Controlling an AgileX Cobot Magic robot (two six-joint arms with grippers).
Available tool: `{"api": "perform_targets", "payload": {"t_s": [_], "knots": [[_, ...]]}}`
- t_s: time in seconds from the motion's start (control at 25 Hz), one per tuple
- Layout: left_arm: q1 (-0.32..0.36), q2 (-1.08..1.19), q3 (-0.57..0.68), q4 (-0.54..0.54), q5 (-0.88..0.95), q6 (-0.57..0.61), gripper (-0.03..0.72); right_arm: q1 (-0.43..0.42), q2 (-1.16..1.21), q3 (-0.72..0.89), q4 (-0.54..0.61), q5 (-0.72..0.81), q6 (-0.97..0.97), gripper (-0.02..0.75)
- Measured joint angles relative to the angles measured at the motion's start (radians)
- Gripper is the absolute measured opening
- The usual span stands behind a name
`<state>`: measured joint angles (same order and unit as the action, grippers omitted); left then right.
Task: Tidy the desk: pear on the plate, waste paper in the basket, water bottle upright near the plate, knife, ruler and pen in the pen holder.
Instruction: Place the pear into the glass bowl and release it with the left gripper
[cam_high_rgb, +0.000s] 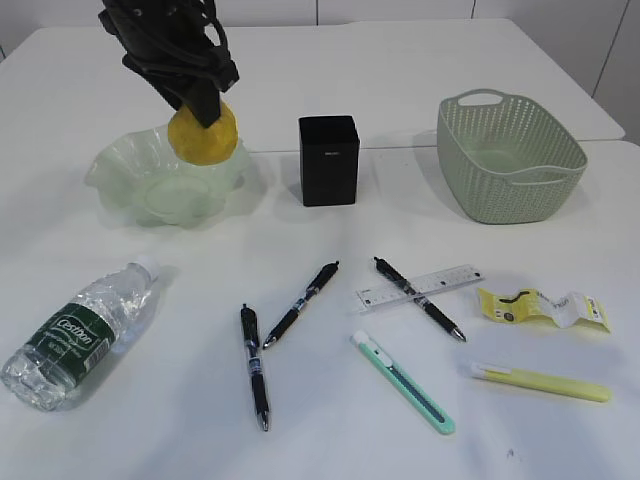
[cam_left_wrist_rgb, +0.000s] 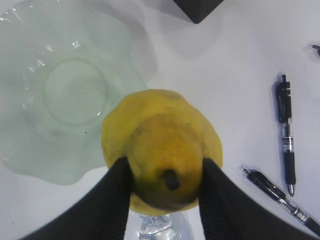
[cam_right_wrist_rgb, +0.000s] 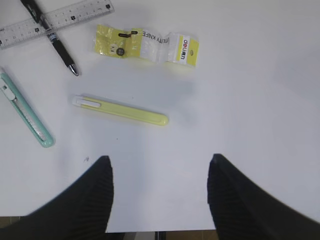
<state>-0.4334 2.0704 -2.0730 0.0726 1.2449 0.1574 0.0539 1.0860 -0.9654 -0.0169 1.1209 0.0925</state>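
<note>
Left end effector (cam_left_wrist_rgb: 167, 172) is clamped on the pear (cam_left_wrist_rgb: 161, 150), stem end toward the wrist, fingers (cam_left_wrist_rgb: 112, 192) on either side of the narrow neck. The pear hangs clear of the desk (cam_high_rgb: 320, 420), above the right rim of the plate (cam_high_rgb: 115, 165). The wrist view puts the plate's flat centre up and to the left of the fruit, so the drop point looks off-centre. My read: shift the left arm a bit toward the plate's middle, lower, then let go. The pear's long axis runs roughly vertical, so it will likely tip and roll in the dish once released. Right end effector (cam_right_wrist_rgb: 160, 192) is spread wide and empty, hovering over the yellow knife (cam_right_wrist_rgb: 120, 111) and the waste paper (cam_right_wrist_rgb: 145, 46), nowhere near the plate.
</note>
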Motion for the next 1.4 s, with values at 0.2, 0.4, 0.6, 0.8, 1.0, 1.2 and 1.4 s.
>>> {"api": "perform_targets", "payload": {"t_s": [0.2,0.4,0.6,0.8,1.0,1.2,1.4], "knots": [[0.0,0.0,0.0,0.002,0.0,0.0,0.289,0.0,0.0,0.0,0.0,-0.004,0.0,0.473],[0.0,0.0,0.0,0.008,0.0,0.0,0.289,0.0,0.0,0.0,0.0,-0.004,0.0,0.472],[0.0,0.0,0.0,0.097,0.0,-0.023,0.289,0.0,0.0,0.0,0.0,-0.004,0.0,0.472],[0.029,0.0,0.0,0.142,0.0,-0.069,0.289,0.0,0.0,0.0,0.0,-0.002,0.0,0.473],[0.092,0.0,0.0,0.14,0.0,-0.094,0.289,0.0,0.0,0.0,0.0,0.004,0.0,0.473],[0.161,0.0,0.0,0.118,-0.04,-0.098,0.289,0.0,0.0,0.0,0.009,0.006,0.0,0.472],[0.193,0.0,0.0,0.075,-0.086,-0.098,0.289,0.0,0.0,0.0,0.037,0.006,0.0,0.472]]}}
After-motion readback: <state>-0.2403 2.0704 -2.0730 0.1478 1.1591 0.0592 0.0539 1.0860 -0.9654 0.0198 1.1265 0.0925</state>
